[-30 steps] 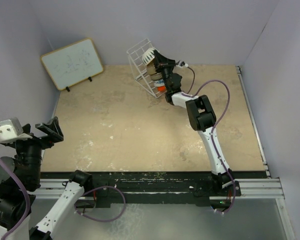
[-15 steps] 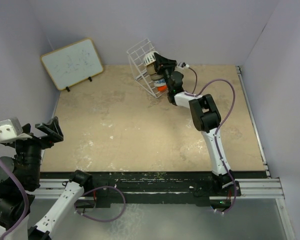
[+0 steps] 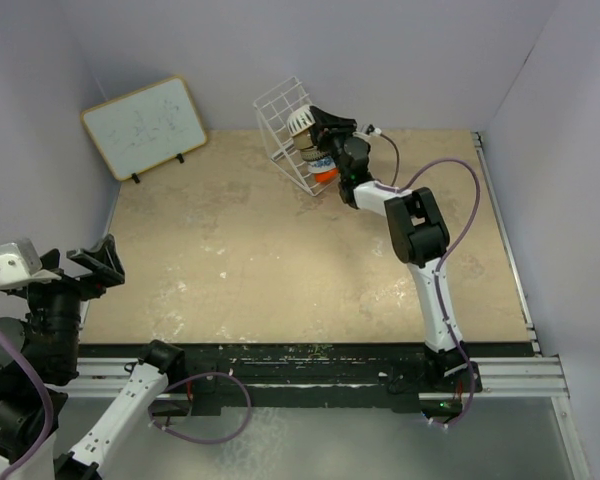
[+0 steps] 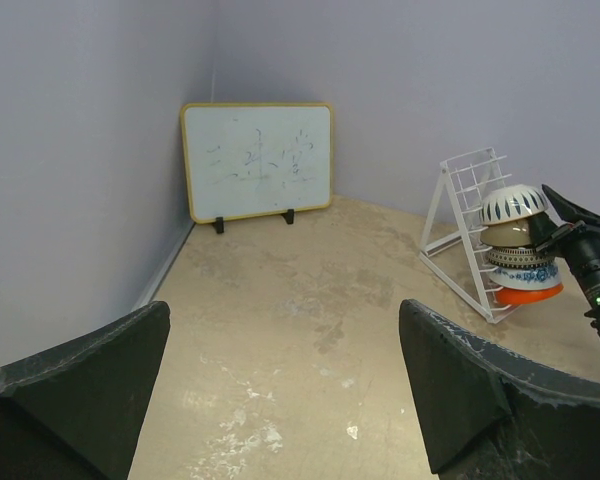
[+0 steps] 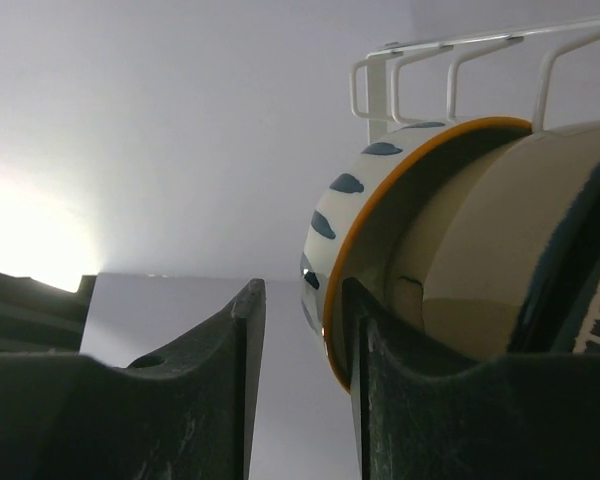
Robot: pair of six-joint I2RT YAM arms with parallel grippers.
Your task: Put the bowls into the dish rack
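Top view: even, diffuse light, table (image 3: 280, 260) without hard shadows, detail sharp. Left wrist view: bright; left gripper (image 4: 285, 315) fingers (image 4: 80, 390) dark, soft-edged in the foreground. Right wrist view: white glare blown out on the wall (image 5: 20, 230) at left; right gripper (image 5: 302, 292) fingers (image 5: 180, 390) near black, blurred; bowl (image 5: 460, 250) rim in focus

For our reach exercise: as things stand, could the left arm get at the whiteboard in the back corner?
Probably yes: the left gripper is open and faces the whiteboard, with only bare table between them, though full reach is unproven.
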